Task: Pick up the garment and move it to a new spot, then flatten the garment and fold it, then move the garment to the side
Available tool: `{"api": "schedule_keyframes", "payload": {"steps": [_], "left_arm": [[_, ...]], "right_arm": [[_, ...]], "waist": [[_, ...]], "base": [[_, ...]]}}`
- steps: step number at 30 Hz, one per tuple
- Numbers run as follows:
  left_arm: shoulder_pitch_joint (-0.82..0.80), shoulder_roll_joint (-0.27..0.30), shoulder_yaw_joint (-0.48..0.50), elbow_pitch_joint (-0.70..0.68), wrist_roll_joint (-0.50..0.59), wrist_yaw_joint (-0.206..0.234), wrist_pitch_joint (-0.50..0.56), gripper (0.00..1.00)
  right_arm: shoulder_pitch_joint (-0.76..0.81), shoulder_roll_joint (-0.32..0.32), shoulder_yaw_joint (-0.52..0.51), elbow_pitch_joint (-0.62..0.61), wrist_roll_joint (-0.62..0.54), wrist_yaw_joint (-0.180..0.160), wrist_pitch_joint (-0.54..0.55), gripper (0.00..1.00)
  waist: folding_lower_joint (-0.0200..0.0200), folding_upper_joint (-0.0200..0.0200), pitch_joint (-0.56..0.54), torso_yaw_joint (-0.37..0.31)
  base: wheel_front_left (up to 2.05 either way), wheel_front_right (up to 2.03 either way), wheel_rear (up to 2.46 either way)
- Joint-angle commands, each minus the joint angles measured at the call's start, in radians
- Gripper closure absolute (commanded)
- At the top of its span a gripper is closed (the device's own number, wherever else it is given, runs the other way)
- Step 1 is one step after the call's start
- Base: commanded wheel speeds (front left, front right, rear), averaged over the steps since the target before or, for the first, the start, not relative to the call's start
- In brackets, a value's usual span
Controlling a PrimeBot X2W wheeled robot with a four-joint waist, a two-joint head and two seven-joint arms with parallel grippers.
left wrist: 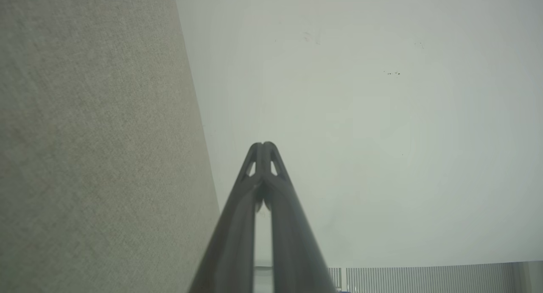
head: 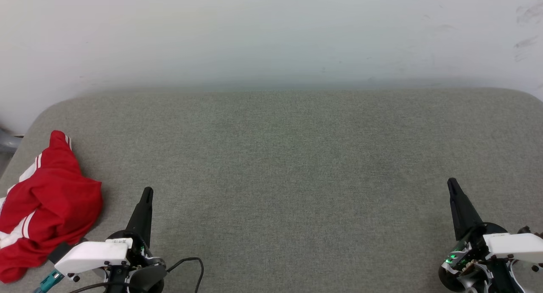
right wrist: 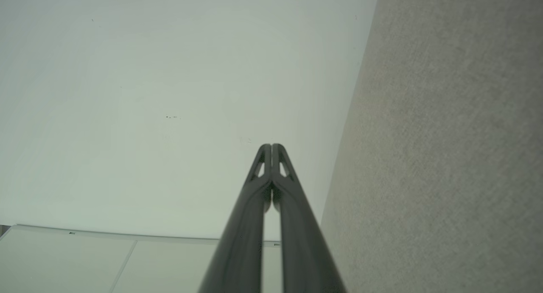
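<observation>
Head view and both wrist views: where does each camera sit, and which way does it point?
Head view: on the head, looking down at the grey surface, red garment at left; left end effector and right end effector show, shut.
Left wrist view: on the left wrist, looking along its shut fingers toward the white wall.
Right wrist view: on the right wrist, along its shut fingers toward that wall.
Shared: both wrist views show wall and grey surface.

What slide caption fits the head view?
Garment crumpled at left of table; left gripper and right gripper shut, empty.
</observation>
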Motion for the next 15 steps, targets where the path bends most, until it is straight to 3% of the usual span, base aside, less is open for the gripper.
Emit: {"api": "schedule_keyframes", "payload": {"steps": [1,15], "left_arm": [[-0.007,0.000,0.001,0.000,-0.002,-0.004,0.005,1.00],[-0.007,0.000,0.001,0.000,-0.002,-0.004,0.005,1.00]], "right_arm": [[-0.011,0.004,0.001,0.001,-0.004,0.000,0.000,1.00],[-0.011,0.004,0.001,0.001,-0.004,0.000,0.000,1.00]], "waist": [[0.0000,-0.0001,0.000,0.000],[0.0000,-0.0001,0.000,0.000]], "base": [[0.00,0.00,0.00],[0.00,0.00,0.00]]}}
